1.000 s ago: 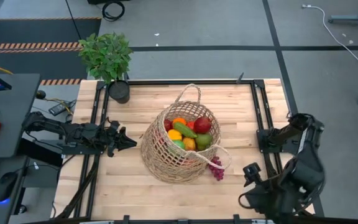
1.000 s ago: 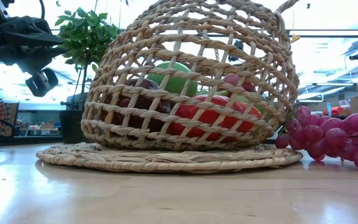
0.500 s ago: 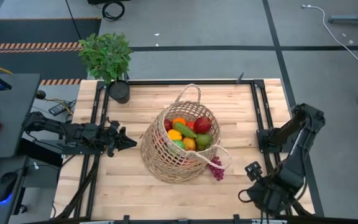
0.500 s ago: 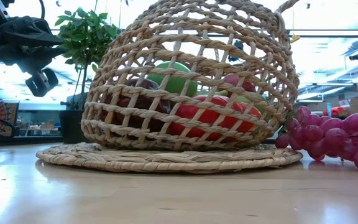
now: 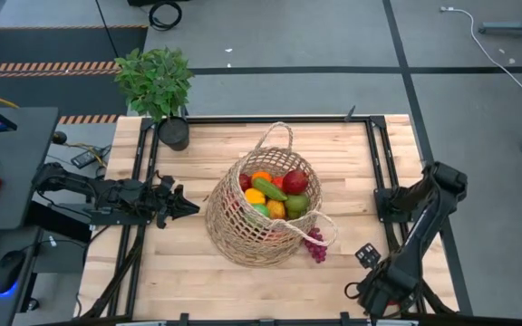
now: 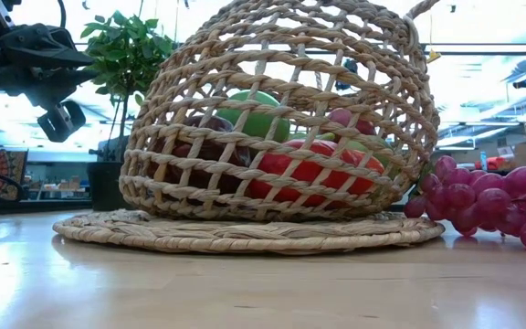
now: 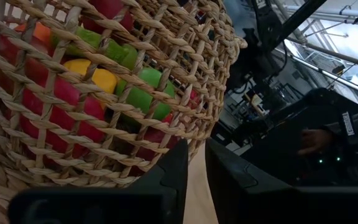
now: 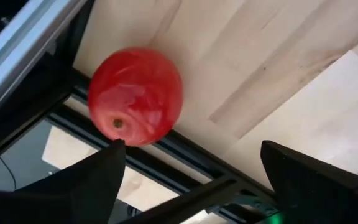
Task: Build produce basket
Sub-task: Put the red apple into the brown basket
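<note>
The tan wicker basket [image 5: 261, 213] sits mid-table, slumped with its mouth tipped toward the far right. In it are an orange, a yellow pepper, a green cucumber, a green apple and red pieces [image 5: 276, 192]. The purple grapes [image 5: 315, 245] lie on the wood beside the basket's near right, under a loop handle. A red apple [image 8: 135, 96] rests on the table by the black frame rail. My right gripper [image 8: 191, 186] is open above and just short of it, at the table's near right corner [image 5: 367, 294]. My left gripper [image 5: 191, 206] is shut and hovers left of the basket [image 7: 73, 93].
A leafy potted plant [image 5: 157, 86] stands at the far left corner. Black frame rails [image 5: 381, 181] run along the table's sides and near edge. Bare wood lies left of the basket and along the near side. A desk with a phone and mouse stands beyond the left edge.
My right arm has stretched out and swung down toward the table's near edge, carrying its gripper nearer that edge. The basket, the produce and my left arm have stayed put.
</note>
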Controlling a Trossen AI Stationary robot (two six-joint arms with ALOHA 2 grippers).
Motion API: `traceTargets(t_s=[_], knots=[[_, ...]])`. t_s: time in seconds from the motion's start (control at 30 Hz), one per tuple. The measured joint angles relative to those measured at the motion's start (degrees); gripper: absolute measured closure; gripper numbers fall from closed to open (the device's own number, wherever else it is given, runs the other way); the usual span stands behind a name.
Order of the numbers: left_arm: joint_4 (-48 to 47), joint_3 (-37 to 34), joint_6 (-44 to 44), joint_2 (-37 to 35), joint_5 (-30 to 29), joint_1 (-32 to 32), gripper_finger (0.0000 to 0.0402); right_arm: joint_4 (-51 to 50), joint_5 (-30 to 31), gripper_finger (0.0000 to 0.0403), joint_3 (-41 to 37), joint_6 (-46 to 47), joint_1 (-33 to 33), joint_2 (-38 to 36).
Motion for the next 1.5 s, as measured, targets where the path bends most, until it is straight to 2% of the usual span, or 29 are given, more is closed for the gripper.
traceTargets(t_s=[0.13, 0.37, 0.83, 0.97, 1.13, 1.33, 1.5], knots=[[-0.01, -0.01, -0.02, -0.01, 0.0, 0.01, 0.0341, 0.43, -1.72, 0.0008, 0.0, -0.02, -0.02, 2.35], [0.0, -0.02, -0.02, 0.0, 0.01, 0.0, 0.0341, 1.27, -7.59, 0.0004, 0.01, -0.04, 1.12, 6.44], [-0.02, 0.0, 0.0, 0.0, 0.02, 0.0, 0.0341, 4.58, -6.73, 0.0004, -1.93, 1.67, 4.79, 7.7], [-0.01, 0.0, 0.0, -0.02, 0.0, 0.0, 0.0339, 6.08, -4.46, 0.0003, -3.32, 2.66, 4.82, 7.68], [0.0, 0.0, -0.02, 0.0, 0.0, 0.0, 0.0343, 3.23, 1.73, 0.0006, -2.7, 0.48, 2.67, 7.47], [-0.01, -0.02, 0.02, -0.02, 0.01, 0.01, 0.034, 1.52, 15.7, 0.0007, -2.51, 4.4, -1.63, 7.69], [0.0, 0.0, -0.02, 0.0, 0.01, 0.0, 0.034, 1.39, 15.08, 0.0008, -2.51, 1.08, -5.04, 7.58]])
